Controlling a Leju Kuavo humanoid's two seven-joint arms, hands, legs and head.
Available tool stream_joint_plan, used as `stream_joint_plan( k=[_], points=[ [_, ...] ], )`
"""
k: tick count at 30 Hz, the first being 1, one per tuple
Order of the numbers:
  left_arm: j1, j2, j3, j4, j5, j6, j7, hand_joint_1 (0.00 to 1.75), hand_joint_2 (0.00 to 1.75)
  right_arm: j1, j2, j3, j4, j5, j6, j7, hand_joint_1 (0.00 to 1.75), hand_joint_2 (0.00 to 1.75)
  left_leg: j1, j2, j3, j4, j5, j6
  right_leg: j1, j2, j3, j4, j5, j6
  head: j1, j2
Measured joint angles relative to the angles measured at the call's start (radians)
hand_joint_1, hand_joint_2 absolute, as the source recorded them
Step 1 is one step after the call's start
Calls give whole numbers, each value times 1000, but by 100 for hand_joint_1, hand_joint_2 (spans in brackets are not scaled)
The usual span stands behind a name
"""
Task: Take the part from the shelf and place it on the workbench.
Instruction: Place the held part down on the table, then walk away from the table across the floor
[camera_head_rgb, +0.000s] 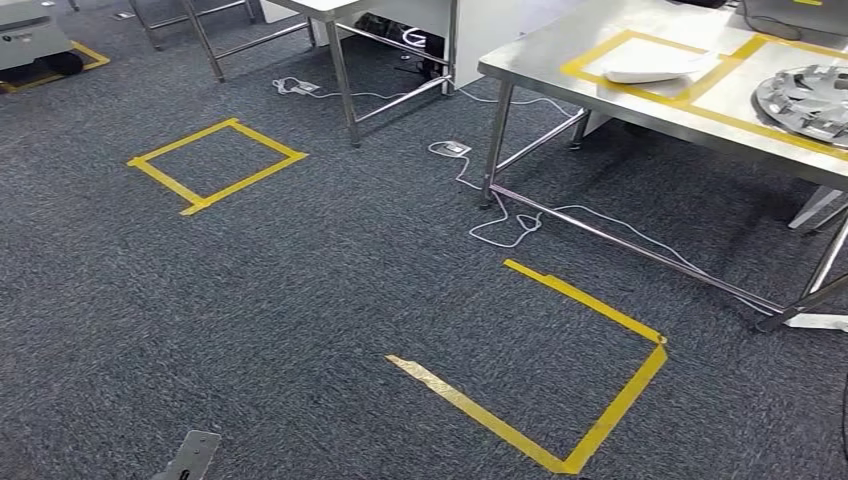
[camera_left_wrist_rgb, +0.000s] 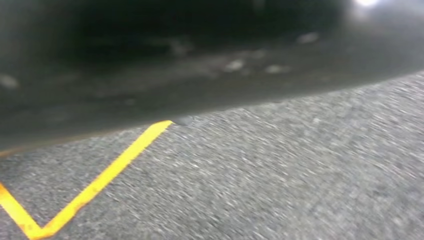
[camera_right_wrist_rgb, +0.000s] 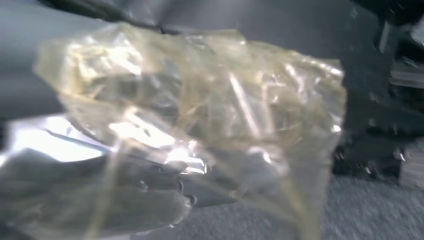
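Close before the right wrist camera is the bagged part; the right robot hand (camera_right_wrist_rgb: 115, 195) is open, not holding it.

We list a dark grey speckled carpet (camera_head_rgb: 300, 300) marked with yellow tape: one closed square outline (camera_head_rgb: 216, 165) and one open-sided outline (camera_head_rgb: 560, 400) near the workbench. We record the workbench (camera_head_rgb: 560, 55) as bare silver steel, its top crossed by yellow tape lines (camera_head_rgb: 690, 100). On it, a white flat piece (camera_head_rgb: 655, 68) and, at its right edge, a silver-grey spoked disc (camera_head_rgb: 805, 98). White cables (camera_head_rgb: 500, 225) trail over the carpet. In the right wrist view we note a clear, yellowish-tinted crinkled plastic bag (camera_right_wrist_rgb: 210, 115) with bright glints, its contents blurred.
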Motion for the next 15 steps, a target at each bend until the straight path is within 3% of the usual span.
stream_joint_plan(
  k=[1, 3, 5, 6, 7, 8, 10, 12, 14, 15],
  points=[
    [1, 1, -3, 0, 2, 3, -1, 0, 0, -1, 0, 1, 0, 0, 1, 0, 0, 0, 1, -9, -4, -3, 6, 8, -3, 26, -13, 27, -22, 5, 1, 0],
    [1, 3, -7, 0, 4, 7, -2, 0, 0, 2, 0, 1, 0, 0, 1, 0, 0, 0, 2, -28, -15, -5, 17, 20, -5, 80, -64, 145, -95, 10, 4, 0],
    [2, 4, -8, 0, 4, 9, -3, 0, 0, 5, 0, 2, 0, 0, 0, 0, 0, 0, 0, -53, -27, -4, 25, 22, -5, 95, -113, 265, -144, 10, 4, 0],
    [3, 5, -10, 0, 4, 8, -3, 0, 0, 6, 0, 2, 0, 0, 0, 0, 0, 0, -1, -66, -31, -4, 28, 20, -5, 96, -117, 279, -141, 10, 4, 0],
    [5, 5, -11, 1, 4, 8, -3, 0, 0, 7, 0, 3, 0, 0, 0, 0, 0, 0, -1, -80, -33, -3, 32, 18, -6, 98, -100, 252, -119, 9, 4, 0],
    [6, 5, -12, 1, 4, 7, -3, 0, 0, 7, 0, 3, 0, 0, 0, 0, 0, 0, -1, -94, -34, -3, 34, 15, -8, 108, -65, 189, -84, 8, 4, 0],
    [5, 6, -13, 2, 4, 6, -3, 0, 0, 5, 0, 4, 0, 0, 1, 0, 0, 0, -3, -119, -38, 1, 38, 7, -15, 153, 8, 46, -34, 7, 4, 0],
    [5, 7, -13, 2, 4, 6, -3, 0, 0, 5, 0, 4, 0, 0, 1, -2, 0, 0, -4, -141, -47, 4, 45, -5, -17, 180, 38, -15, -26, 5, 4, 0],
    [8, 8, -14, 2, 4, 6, -3, 0, 0, 5, 0, 5, 0, 0, 1, 0, 0, 0, -1, -159, -57, 5, 51, -19, -15, 160, 42, -17, -22, -5, 4, 0],
    [11, 9, -15, 2, 6, 7, -3, 0, 0, 5, 0, 6, 0, 0, 1, 4, 0, 0, 0, -147, -63, 13, 45, -24, -15, 147, 43, -17, -18, -12, 3, 0]
  ],
)
